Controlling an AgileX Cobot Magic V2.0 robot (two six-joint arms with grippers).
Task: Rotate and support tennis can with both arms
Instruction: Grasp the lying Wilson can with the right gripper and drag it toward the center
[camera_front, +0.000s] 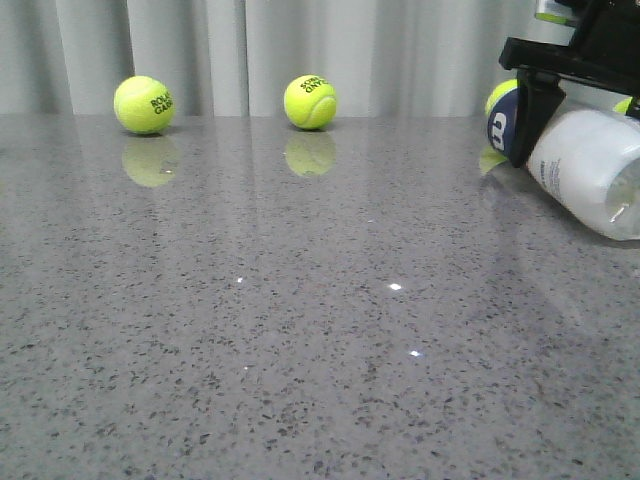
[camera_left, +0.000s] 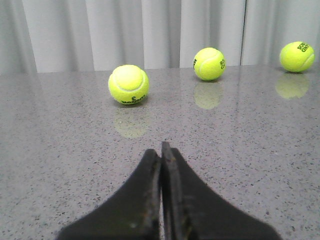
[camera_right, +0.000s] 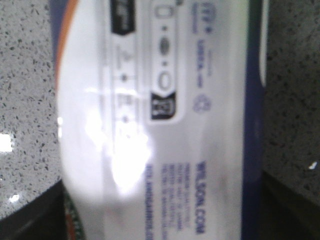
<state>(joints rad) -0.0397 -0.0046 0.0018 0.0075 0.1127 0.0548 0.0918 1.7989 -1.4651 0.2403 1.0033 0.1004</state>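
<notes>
Lying tilted at the bench's (camera_front: 300, 350) two-o'clock edge, the tennis can (camera_front: 590, 170) is being clamped by the right end effector (camera_front: 535, 95), while support from the pressed-together left end effector (camera_left: 161, 150) is still owed.

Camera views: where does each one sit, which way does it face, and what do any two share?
Front view: faces forward over the table; the right hand is closing on the tilted tennis can at the right edge.
Left wrist view: on the left arm, low over the table; shut left hand, three tennis balls ahead.
Right wrist view: on the right arm, close against the can's label.
Shared: can in front and right wrist views.
</notes>
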